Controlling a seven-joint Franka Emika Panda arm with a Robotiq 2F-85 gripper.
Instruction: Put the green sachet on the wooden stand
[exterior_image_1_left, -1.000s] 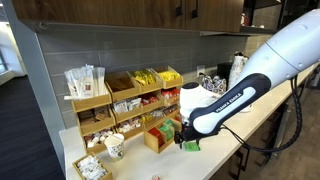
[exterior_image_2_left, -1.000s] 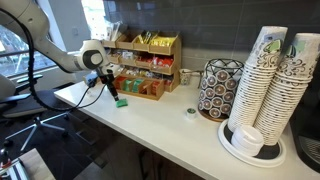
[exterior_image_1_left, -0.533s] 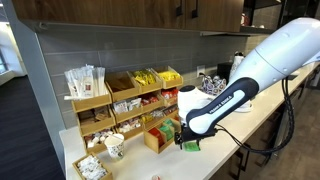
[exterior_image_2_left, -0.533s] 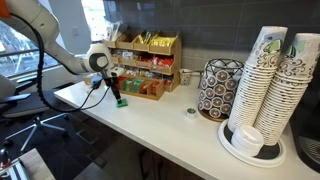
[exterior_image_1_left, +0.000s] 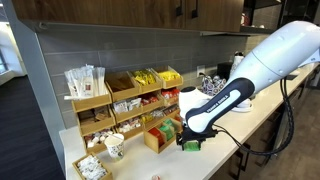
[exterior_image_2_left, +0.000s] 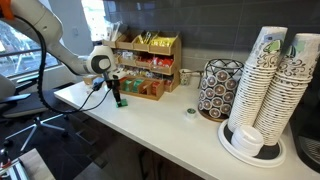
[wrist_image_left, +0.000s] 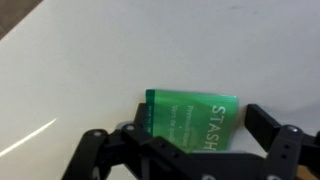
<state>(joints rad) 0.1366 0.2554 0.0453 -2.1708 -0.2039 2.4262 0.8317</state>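
Note:
The green sachet (wrist_image_left: 190, 115) lies flat on the white counter, printed "STASH". It also shows in both exterior views (exterior_image_1_left: 191, 146) (exterior_image_2_left: 122, 102), just in front of the wooden stand (exterior_image_1_left: 128, 100) (exterior_image_2_left: 146, 62), a tiered rack filled with red, orange and yellow packets. My gripper (wrist_image_left: 195, 135) is down at the counter over the sachet, with one finger on each side of it. The fingers are open, and a small gap shows beside the right one. In the exterior views the gripper (exterior_image_1_left: 186, 138) (exterior_image_2_left: 117, 96) points down at the sachet.
A paper cup (exterior_image_1_left: 114, 146) and a wooden tray of white packets (exterior_image_1_left: 90, 167) stand near the counter's end. Tall stacks of paper cups (exterior_image_2_left: 272, 80), a patterned round holder (exterior_image_2_left: 215, 88) and a small lid (exterior_image_2_left: 190, 113) are further along. The counter edge is close.
The arm has shifted slightly along the counter toward the stand and settled over the sachet. The sachet has not moved.

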